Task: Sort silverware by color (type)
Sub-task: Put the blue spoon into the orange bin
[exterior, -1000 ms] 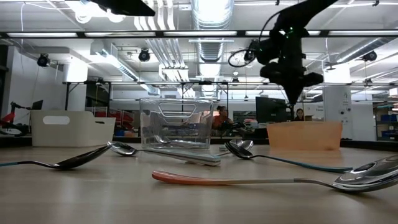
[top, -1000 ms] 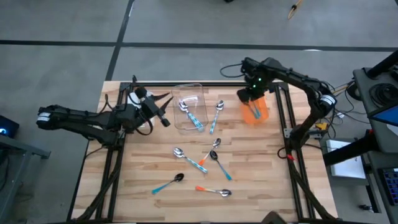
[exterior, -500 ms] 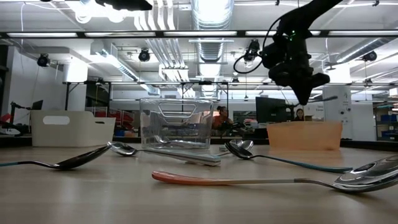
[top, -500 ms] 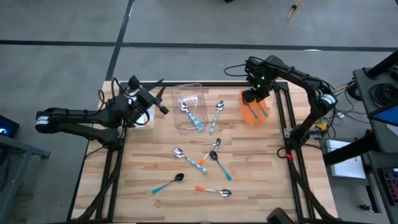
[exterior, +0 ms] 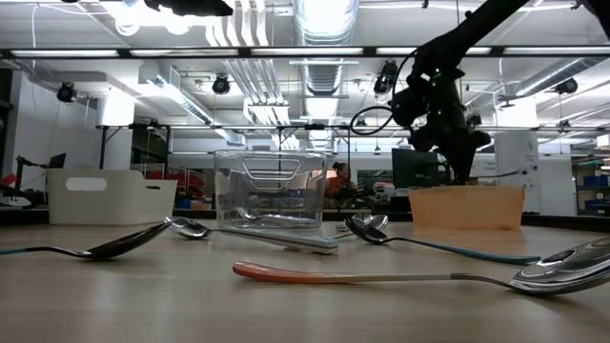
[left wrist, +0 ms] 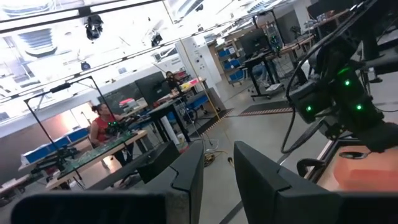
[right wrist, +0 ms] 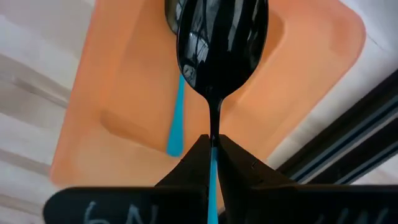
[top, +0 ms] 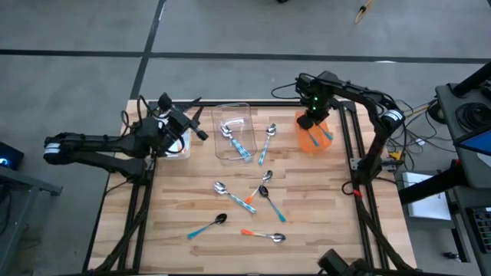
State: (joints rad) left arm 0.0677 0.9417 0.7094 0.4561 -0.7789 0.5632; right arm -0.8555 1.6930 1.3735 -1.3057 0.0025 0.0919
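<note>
My right gripper [right wrist: 212,163] hangs over the orange bin [top: 315,136] at the far right, shut on a dark-bowled spoon [right wrist: 221,43] with a light blue handle. Another blue-handled spoon [right wrist: 176,121] lies in that bin. Several spoons lie flat on the wooden table, among them an orange-handled one [top: 264,235] and a teal-handled one [top: 207,225]. More blue-handled spoons [top: 238,140] lie in the clear bin [top: 234,113]. My left gripper [top: 198,119] is raised above the white bin [top: 178,147] at the far left, open, with nothing between its fingers. My right gripper pinches the spoon's thin neck [right wrist: 214,133], where the dark stem meets the blue handle, between its two fingers. The fingers point down from above and cross the spoon. The spoon is held roughly level over the inside of the orange bin.
Black frame rails [top: 347,138] run along the table's right and far edges, close to the orange bin. In the low view the clear bin [exterior: 276,191] and white bin [exterior: 110,195] stand at the back. Bare wood shows along the table's left and right sides.
My right gripper has sunk toward the orange bin with the spoon and rolled somewhat about its own axis. My left gripper has swung a little toward the table's far edge and tipped upward, then kept still.
</note>
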